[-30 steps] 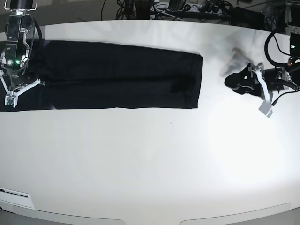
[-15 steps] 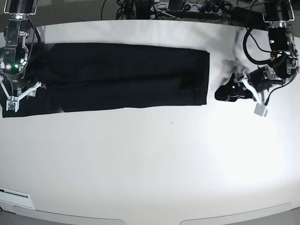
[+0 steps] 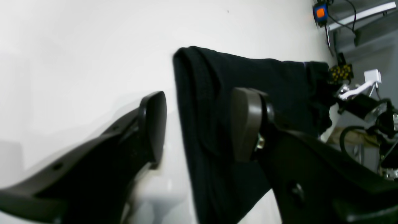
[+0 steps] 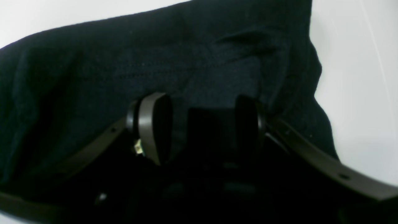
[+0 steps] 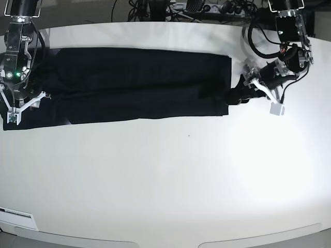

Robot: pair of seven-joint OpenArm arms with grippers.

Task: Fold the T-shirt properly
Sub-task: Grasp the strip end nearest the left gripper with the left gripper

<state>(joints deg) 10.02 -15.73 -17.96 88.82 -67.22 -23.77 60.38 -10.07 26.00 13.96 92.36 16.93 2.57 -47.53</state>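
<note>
Base view: your T-shirt [image 5: 139,85] lies in a long strip on the table [image 5: 155,175], soft, likely floppy; the left gripper [image 5: 232,98] has closed in on its end. Left wrist: fingers wide, nothing pinched; grip both layers at that edge. Right wrist: the right gripper [image 4: 203,124] gapes over cloth.

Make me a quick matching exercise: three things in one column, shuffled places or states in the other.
Things
1. The black cloth T-shirt
2. The left arm's dark gripper
3. The right arm's gripper with pale metal brackets

Places or states
A. Jaws open, near the narrow fold-side end at the base view's right
B. Lying as a long strip across the white table
C. Jaws open, over the cloth at the base view's left

Pairs: 1-B, 2-A, 3-C
</note>
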